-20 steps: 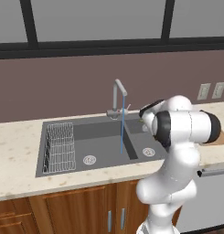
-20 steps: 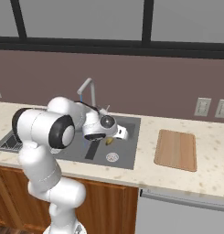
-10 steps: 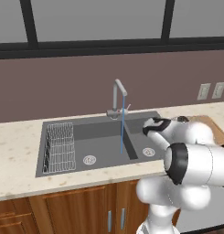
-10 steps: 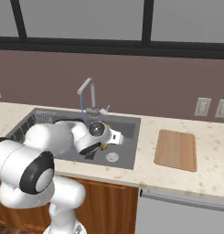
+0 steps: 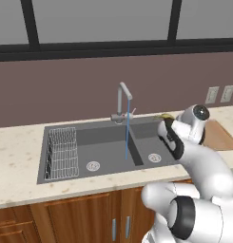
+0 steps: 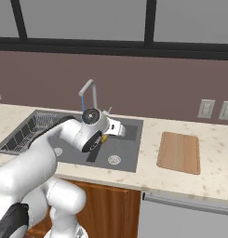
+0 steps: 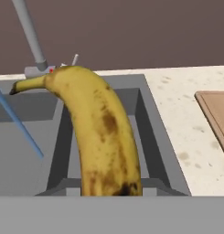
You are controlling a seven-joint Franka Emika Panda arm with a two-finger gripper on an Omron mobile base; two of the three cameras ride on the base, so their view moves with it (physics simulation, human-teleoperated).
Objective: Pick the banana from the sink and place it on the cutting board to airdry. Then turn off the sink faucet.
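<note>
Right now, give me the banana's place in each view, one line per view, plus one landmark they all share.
Left base view: banana right of centre, a yellow sliver behind the arm, above the sink's right end.
Right base view: a small yellow bit left of centre, under the white hand, over the right basin.
Hand view: centre, large, rising from the bottom edge.
Shared landmark: the faucet, with its blue stream.

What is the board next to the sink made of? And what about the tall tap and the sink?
The cutting board looks like wood: light brown with faint streaks, matte. The sink faucet looks like metal, a thin grey tube with a dull shine. The sink is dark grey and matte; it could be coated metal or stone composite, the look leaves that open.
</note>
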